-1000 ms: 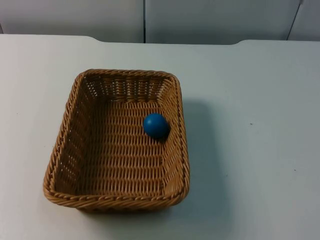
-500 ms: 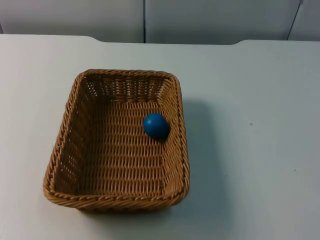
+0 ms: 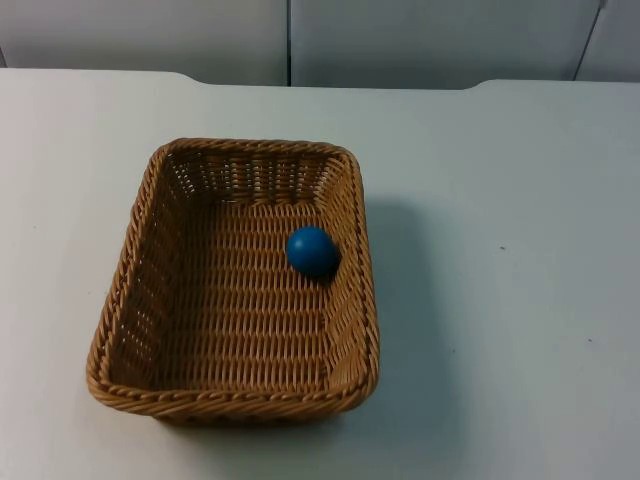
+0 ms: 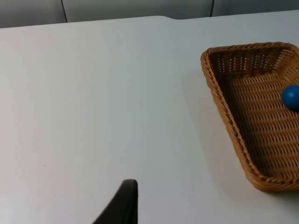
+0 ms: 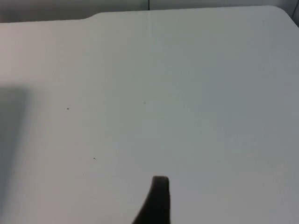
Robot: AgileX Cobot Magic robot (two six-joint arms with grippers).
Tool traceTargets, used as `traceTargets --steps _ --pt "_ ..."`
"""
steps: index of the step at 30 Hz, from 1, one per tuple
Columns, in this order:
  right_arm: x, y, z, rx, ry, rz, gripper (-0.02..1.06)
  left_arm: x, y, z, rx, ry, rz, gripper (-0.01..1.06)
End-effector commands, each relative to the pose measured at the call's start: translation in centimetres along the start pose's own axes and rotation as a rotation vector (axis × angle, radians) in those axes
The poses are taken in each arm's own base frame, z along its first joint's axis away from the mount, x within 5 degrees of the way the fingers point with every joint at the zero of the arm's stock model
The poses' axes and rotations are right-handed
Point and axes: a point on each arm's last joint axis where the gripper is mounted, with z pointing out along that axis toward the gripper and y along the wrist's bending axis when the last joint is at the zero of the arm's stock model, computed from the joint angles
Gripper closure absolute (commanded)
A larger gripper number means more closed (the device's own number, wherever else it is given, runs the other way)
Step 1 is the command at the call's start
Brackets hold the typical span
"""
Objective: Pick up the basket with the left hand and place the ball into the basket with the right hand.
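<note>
Left pincer (image 4: 125, 205): one black fingertip stands over bare white table (image 4: 93, 93), well apart from the basket (image 4: 252, 116); whether its fingers are apart or together cannot be told. The left arm waits off to the side.

Wicker basket (image 3: 235, 280): rectangular, tan weave, sitting flat on the table (image 3: 520, 250) left of centre in the top view, casting a shadow on its right side. Neither pincer touches it. In the left wrist view its near long wall and far end wall can be seen.

Blue ball (image 3: 312, 251): inside the basket, resting on the woven floor close against the right-hand wall, nearer the far end than the near end. The left wrist view catches part of the ball (image 4: 291, 97) at the picture's edge.

Right pincer (image 5: 156, 200): one dark fingertip over bare table (image 5: 187, 93), holding nothing visible; open or closed cannot be told.

Grey partition wall (image 3: 290, 40) runs behind the table's far edge.
</note>
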Motion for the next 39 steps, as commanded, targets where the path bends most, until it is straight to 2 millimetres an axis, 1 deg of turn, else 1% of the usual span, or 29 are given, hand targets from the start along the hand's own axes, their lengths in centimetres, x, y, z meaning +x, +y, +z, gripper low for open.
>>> traceTargets --steps 1,4,6,13,39 --pt "0.07 0.1 0.16 -0.004 -0.007 -0.009 0.28 -0.03 -0.02 -0.04 -0.001 -0.013 -0.003 0.0" --pt "0.06 0.52 0.15 -0.05 -0.011 -0.072 0.28 -0.03 -0.02 -0.04 -0.001 -0.013 -0.003 0.0" --pt "0.06 0.64 0.14 -0.064 -0.01 -0.081 0.28 -0.03 -0.02 -0.04 -0.001 -0.013 -0.003 0.0" --pt "0.07 0.45 0.15 -0.043 -0.008 -0.056 0.28 -0.03 -0.02 -0.04 -0.001 -0.013 -0.003 0.0" --pt "0.07 0.45 0.15 -0.043 -0.008 -0.056 0.28 -0.03 -0.02 -0.04 -0.001 -0.013 -0.003 0.0"
